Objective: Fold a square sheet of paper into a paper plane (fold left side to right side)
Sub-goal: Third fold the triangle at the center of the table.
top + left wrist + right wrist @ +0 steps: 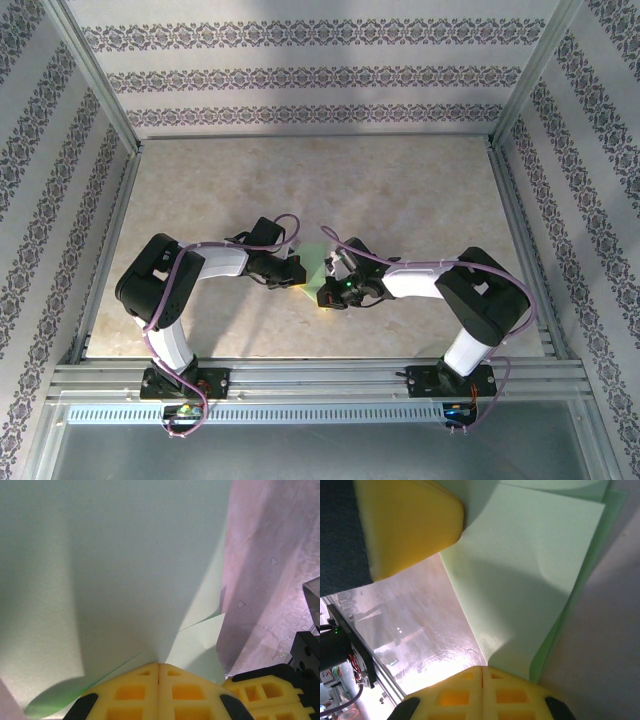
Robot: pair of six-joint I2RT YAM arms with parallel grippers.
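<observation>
The square sheet of paper (314, 262) is pale green and sits at mid-table between my two arms. In the left wrist view the sheet (125, 570) lies nearly flat, and shadow edges on it converge on the closed yellow tips of my left gripper (159, 665), which is shut on its edge. My right gripper (482, 669) is shut on a corner of the sheet (530, 570). That corner curls up over a lower layer whose green edge shows at the right. From above, the left gripper (298, 275) and right gripper (328, 297) stand close together at the paper's near side.
The beige table (400, 190) stretches open behind and beside the paper. Patterned walls and metal posts enclose it, and an aluminium rail (320, 378) runs along the near edge. A yellow finger of the other gripper (262, 690) intrudes at the lower right of the left wrist view.
</observation>
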